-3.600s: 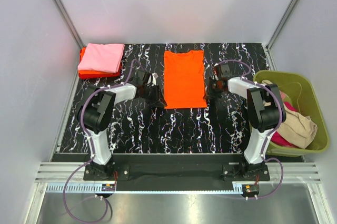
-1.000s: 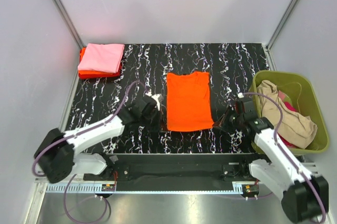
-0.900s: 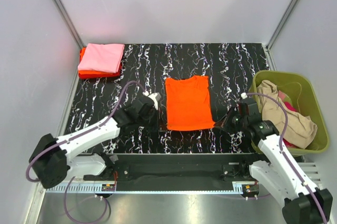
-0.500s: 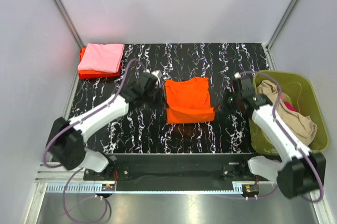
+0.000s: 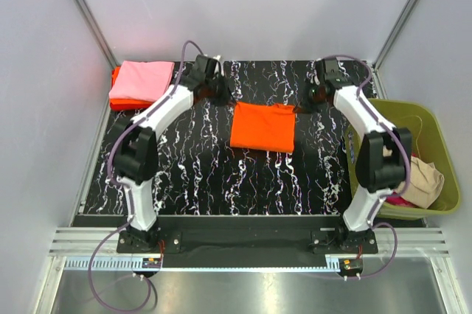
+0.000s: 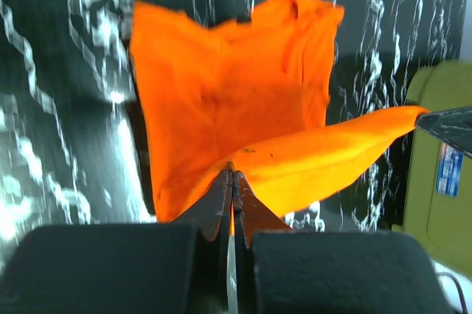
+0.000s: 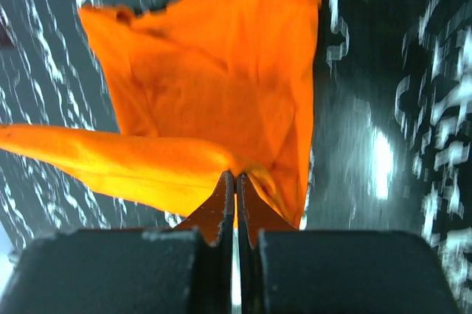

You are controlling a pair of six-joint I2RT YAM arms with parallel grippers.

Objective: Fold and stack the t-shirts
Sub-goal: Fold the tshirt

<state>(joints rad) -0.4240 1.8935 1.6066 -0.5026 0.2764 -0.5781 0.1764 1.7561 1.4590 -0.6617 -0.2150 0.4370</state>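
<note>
At far left the folded light pink t-shirt lies ready to take the next one; the left gripper is clenched on one far corner of the bright orange cloth t-shirt, which sits mid-table, doubled over, long axis left-right, fold on the near side; the right gripper pinches the other corner, probably so that edge lands taut and square.
</note>
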